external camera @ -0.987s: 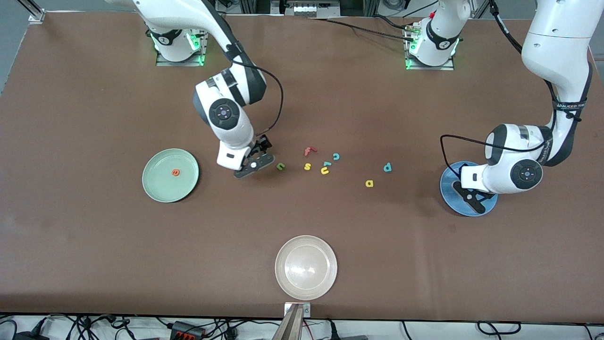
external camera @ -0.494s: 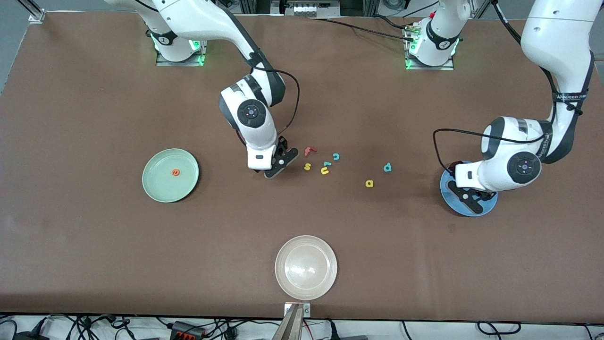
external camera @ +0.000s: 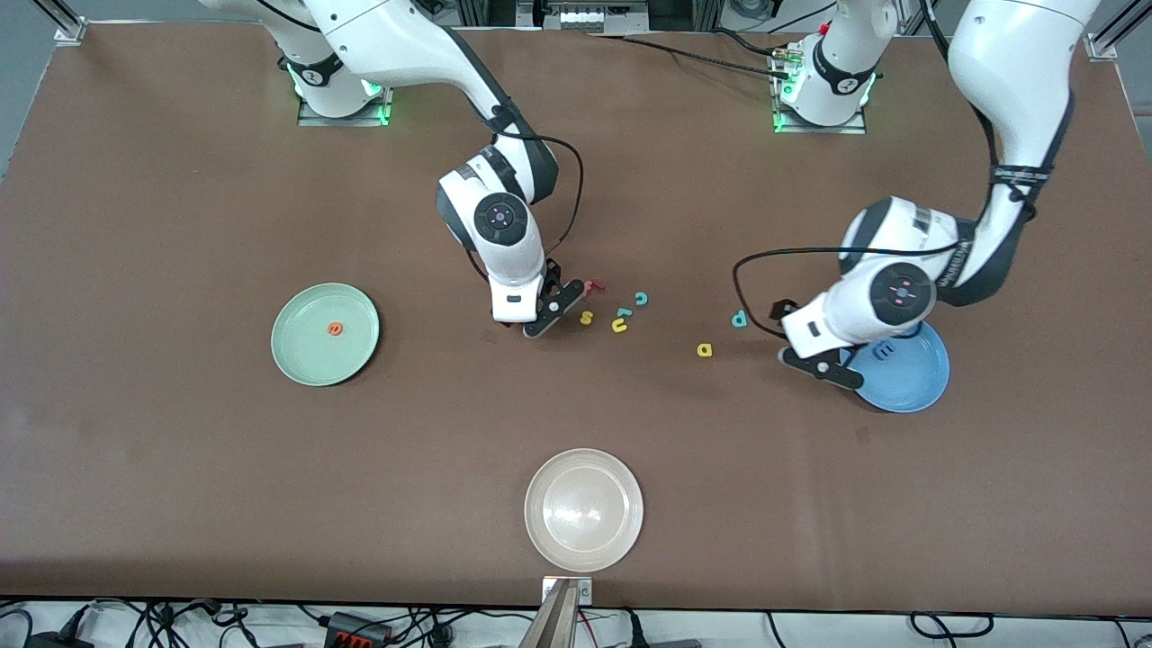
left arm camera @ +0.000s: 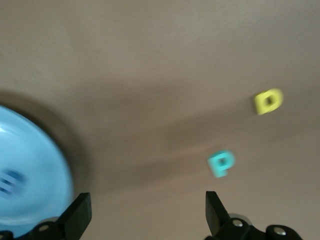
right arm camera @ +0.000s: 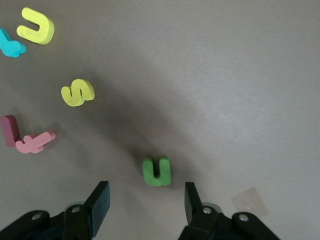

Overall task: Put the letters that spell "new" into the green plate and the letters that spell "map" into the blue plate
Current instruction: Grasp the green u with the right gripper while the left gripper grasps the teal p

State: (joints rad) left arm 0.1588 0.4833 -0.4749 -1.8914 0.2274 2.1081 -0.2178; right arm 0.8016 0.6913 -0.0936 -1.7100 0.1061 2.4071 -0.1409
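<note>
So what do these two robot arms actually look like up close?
Both are glossy white, rounded arms with dark grey joint bands and round dark end caps. A black cable loops to each wrist. The left gripper and right gripper have short black fingers. Green lights glow at the bases.

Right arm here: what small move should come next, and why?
Probably lower the right tool and close on the green n: it hangs open just short of that letter, not yet gripping it. The left tool, open, hangs beside the blue plate.
</note>
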